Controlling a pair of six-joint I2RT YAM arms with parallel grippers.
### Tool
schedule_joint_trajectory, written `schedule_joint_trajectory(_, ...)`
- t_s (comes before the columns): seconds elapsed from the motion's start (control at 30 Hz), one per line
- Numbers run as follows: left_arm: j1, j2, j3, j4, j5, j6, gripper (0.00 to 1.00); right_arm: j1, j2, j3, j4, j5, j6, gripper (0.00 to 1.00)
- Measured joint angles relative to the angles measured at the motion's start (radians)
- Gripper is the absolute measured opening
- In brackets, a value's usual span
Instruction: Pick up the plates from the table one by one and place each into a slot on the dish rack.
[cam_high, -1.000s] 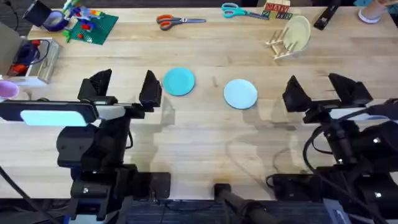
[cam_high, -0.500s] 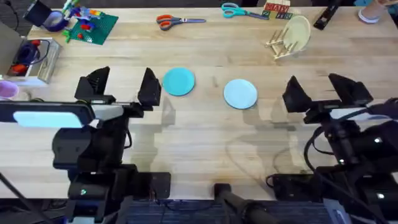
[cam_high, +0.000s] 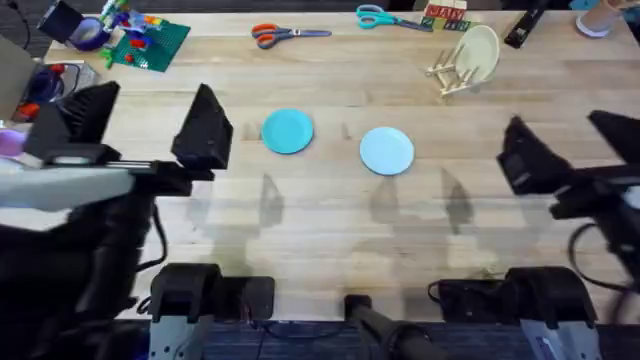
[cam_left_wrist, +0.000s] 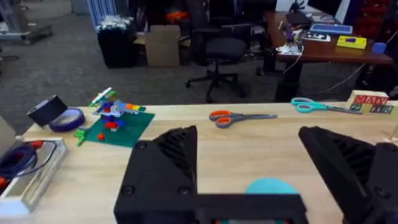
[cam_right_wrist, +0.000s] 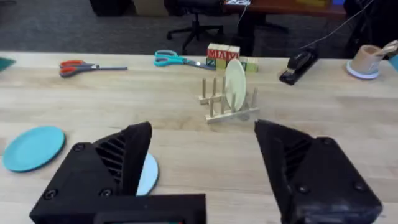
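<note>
Teal round plastic plate (cam_high: 288, 131) and pale blue round plastic plate (cam_high: 386, 150): flat on the light wooden surface (cam_high: 320, 250), apart. Small wooden dish rack (cam_high: 452, 74): far right, holding a cream plate (cam_high: 481, 50). Left gripper (cam_high: 150, 125) and right gripper (cam_high: 575, 150): fingers spread, empty.

Two small round plates are lying flat near the middle of the light wooden table (cam_high: 320, 230), side by side but apart: a teal plate (cam_high: 288, 131) and a pale blue plate (cam_high: 386, 150). A small wooden dish rack (cam_high: 452, 74) is standing toward the far right corner, already holding a cream plate (cam_high: 480, 52) upright.
</note>
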Motion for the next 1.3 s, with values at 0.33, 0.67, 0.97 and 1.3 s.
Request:
schedule_joint_trajectory(0.33,0.000,0.308,0.407,-0.341,0.000,0.000,0.993,0.000,0.289,0.320,-0.159,-0.004,0.000,0.994)
schedule_joint_trajectory(0.67,0.000,0.719,0.866,-0.714,0.001,-0.002,0.993,0.000,0.691,0.667,-0.383,-0.007,0.000,0.993)
schedule_joint_trajectory(0.97,0.000,1.045,1.190,-0.981,0.020,-0.035,0.993,0.000,0.973,0.912,-0.589,-0.007,0.000,0.994)
schedule_joint_trajectory(1.3,0.000,1.191,1.267,-1.058,0.031,-0.039,0.993,0.000,1.130,0.997,-0.722,-0.007,0.000,0.994)
